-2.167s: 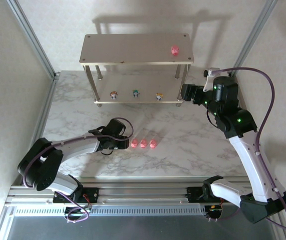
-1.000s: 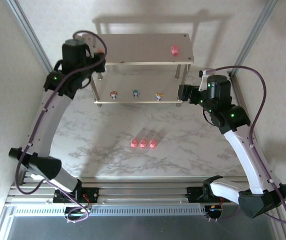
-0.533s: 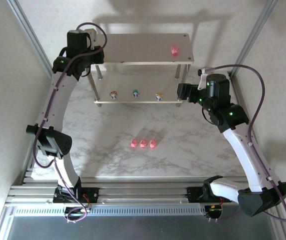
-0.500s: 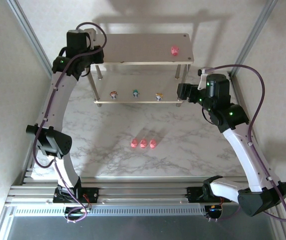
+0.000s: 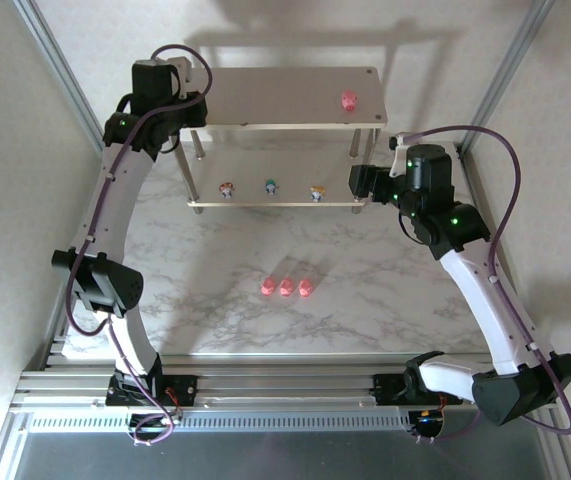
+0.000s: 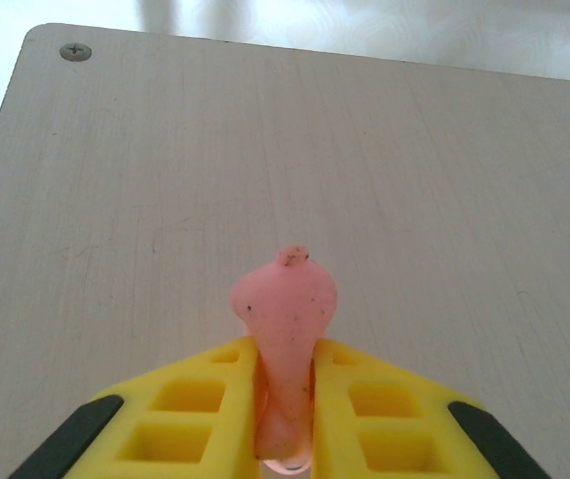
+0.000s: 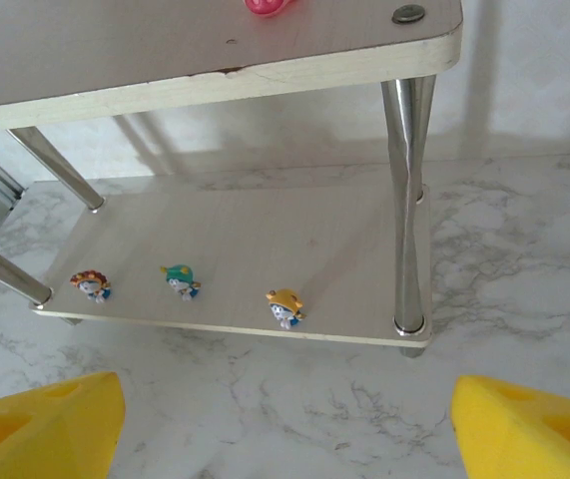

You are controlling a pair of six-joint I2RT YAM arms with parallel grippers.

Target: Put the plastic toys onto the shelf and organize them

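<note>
One pink toy (image 6: 285, 299) was pinched between the left fingers (image 6: 205, 399) over the left end of the top board of the shelf (image 5: 265, 100). Another pink toy (image 5: 347, 100) sat at that board's right end. Three figurines (image 5: 271, 186) stood on the lower board, and three pink toys (image 5: 286, 287) lay in a row on the desk (image 5: 385, 290). The right fingers (image 7: 45, 424) stood spread near the shelf's right end.

A white marble-patterned table (image 5: 405, 300) carries the shelf (image 5: 265, 98) at its far side, on thin silver legs. On the top board, near its right end, lies 1 pink toy (image 5: 347, 100). Along the lower board's front edge stand 3 figurines in a row: red-topped figurine (image 5: 227, 190), teal-topped figurine (image 5: 271, 186) and orange-topped figurine (image 5: 317, 192). A row of 3 pink toys (image 5: 286, 287) lies on the bare table before the shelf.
</note>
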